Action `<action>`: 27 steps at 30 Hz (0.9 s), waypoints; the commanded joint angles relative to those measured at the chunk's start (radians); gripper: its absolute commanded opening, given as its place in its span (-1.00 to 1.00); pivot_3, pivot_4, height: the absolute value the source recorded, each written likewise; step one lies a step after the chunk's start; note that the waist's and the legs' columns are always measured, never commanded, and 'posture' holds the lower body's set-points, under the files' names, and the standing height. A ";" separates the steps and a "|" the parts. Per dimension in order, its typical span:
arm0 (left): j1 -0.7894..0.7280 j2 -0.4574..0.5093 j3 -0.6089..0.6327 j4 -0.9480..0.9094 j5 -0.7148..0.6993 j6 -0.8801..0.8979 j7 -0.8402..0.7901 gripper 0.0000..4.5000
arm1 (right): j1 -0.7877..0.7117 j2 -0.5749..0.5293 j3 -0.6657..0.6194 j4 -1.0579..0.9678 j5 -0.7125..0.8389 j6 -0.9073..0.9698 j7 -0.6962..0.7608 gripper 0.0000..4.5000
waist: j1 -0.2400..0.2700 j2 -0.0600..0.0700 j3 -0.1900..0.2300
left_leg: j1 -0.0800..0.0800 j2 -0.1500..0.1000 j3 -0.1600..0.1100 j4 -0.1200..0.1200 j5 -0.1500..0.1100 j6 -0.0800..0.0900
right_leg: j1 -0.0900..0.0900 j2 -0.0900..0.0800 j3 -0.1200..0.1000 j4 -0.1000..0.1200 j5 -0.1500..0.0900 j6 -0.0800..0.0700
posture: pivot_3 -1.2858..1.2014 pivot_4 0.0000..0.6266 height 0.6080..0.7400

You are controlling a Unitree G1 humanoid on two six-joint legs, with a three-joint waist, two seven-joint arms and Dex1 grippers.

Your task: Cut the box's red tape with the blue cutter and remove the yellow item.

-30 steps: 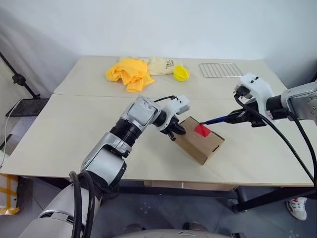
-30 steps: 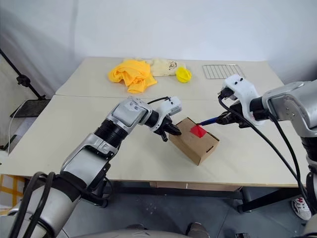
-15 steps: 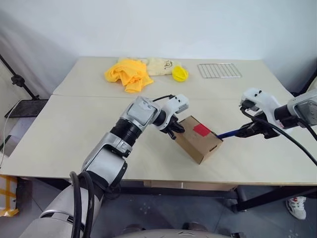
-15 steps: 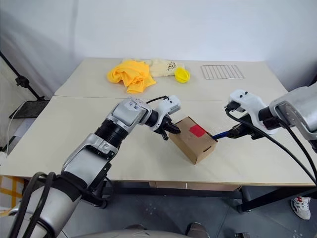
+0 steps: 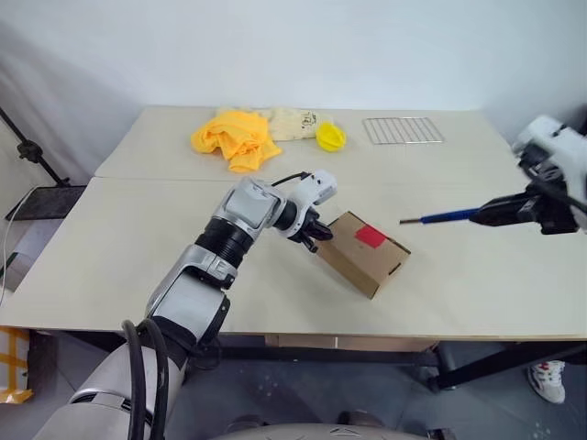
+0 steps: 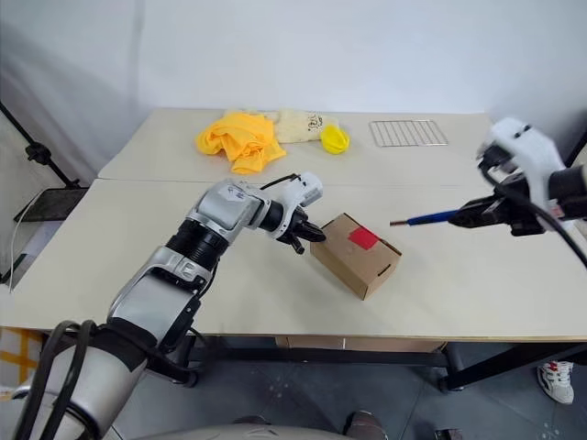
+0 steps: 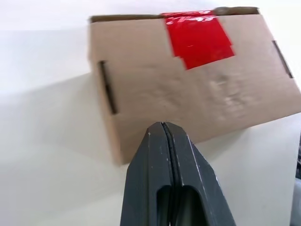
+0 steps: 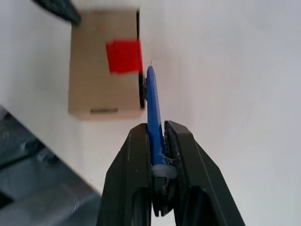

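Observation:
The brown box [image 5: 359, 257] lies flaps shut near the table's front edge, with the red tape [image 5: 371, 236] on its top face by the far edge. My left gripper [image 5: 312, 240] is shut and empty, its fingertips [image 7: 162, 127] resting at the box's left end. My right gripper [image 5: 491, 215] hangs above the table well to the right of the box, shut on the blue cutter [image 5: 448, 217]. The cutter's blade tip points toward the box and is clear of it. From the right wrist, the cutter [image 8: 153, 101] lines up beside the tape [image 8: 123, 56]. The yellow item is in view.
At the back of the table [image 5: 138, 238] lie a crumpled yellow cloth [image 5: 229, 137], a cream bag [image 5: 293, 122], a small yellow round thing [image 5: 330, 137] and a wire rack [image 5: 404, 130]. A black tripod leg [image 5: 32, 151] stands to the left of the table.
My right gripper has drawn the cutter away from the tape, moving right and upward. The left gripper has stayed at the box's left end, and the box has not shifted.

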 commanded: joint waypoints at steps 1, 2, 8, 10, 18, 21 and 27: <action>0.022 0.010 0.033 -0.069 -0.030 0.002 -0.014 -1.00 | 0.091 0.078 -0.249 -0.012 -0.016 -0.033 -0.103 -0.93 | 0.002 0.000 0.000 | 0.000 0.000 0.000 0.001 0.000 0.000 | 0.000 0.000 0.000 0.000 0.000 0.000 | 0.03 -1.00 1.00; 0.027 0.010 0.042 -0.080 -0.039 0.001 -0.015 -1.00 | 0.128 0.108 -0.298 -0.031 -0.022 -0.050 -0.129 -0.93 | 0.002 -0.003 -0.002 | 0.000 0.000 0.000 0.001 0.000 0.000 | 0.000 0.000 0.000 0.000 0.000 0.000 | 0.03 -1.00 1.00; 0.055 0.015 0.102 -0.142 -0.100 0.015 -0.029 -1.00 | 0.444 0.376 -0.517 -0.183 -0.102 -0.292 -0.299 -0.93 | 0.000 -0.005 -0.005 | 0.001 -0.001 0.000 0.001 0.000 0.000 | 0.001 0.000 0.000 0.001 0.000 0.000 | 0.03 -1.00 1.00; 0.076 0.018 0.102 -0.165 -0.113 0.018 -0.039 -1.00 | 0.522 0.490 -0.550 -0.195 -0.131 -0.389 -0.374 -0.93 | -0.001 -0.006 -0.006 | 0.001 -0.001 0.000 0.000 0.000 0.000 | 0.001 0.000 0.000 0.001 0.000 0.000 | 0.03 -1.00 1.00; 0.124 0.010 0.111 -0.205 -0.155 0.040 -0.036 -1.00 | 0.667 0.787 -0.538 -0.143 -0.185 -0.695 -0.526 -0.93 | -0.007 -0.002 -0.008 | 0.015 0.000 0.000 -0.003 0.000 0.000 | 0.014 0.000 0.001 -0.001 0.000 0.000 | 0.03 -1.00 1.00; 0.139 0.005 0.109 -0.195 -0.154 0.028 -0.020 -1.00 | 0.707 0.852 -0.491 -0.075 -0.239 -0.804 -0.571 -0.93 | -0.008 -0.001 -0.008 | 0.015 0.000 0.000 -0.003 0.000 0.000 | 0.015 0.000 0.001 -0.001 0.000 0.000 | 0.03 -1.00 1.00; 0.156 -0.011 0.122 -0.170 -0.155 0.015 0.005 -1.00 | 0.738 0.945 -0.453 0.017 -0.279 -0.936 -0.648 -0.93 | -0.018 0.004 0.046 | 0.020 0.000 -0.001 -0.002 0.000 0.004 | 0.016 0.001 0.005 0.001 0.001 -0.003 | 0.03 -0.52 1.00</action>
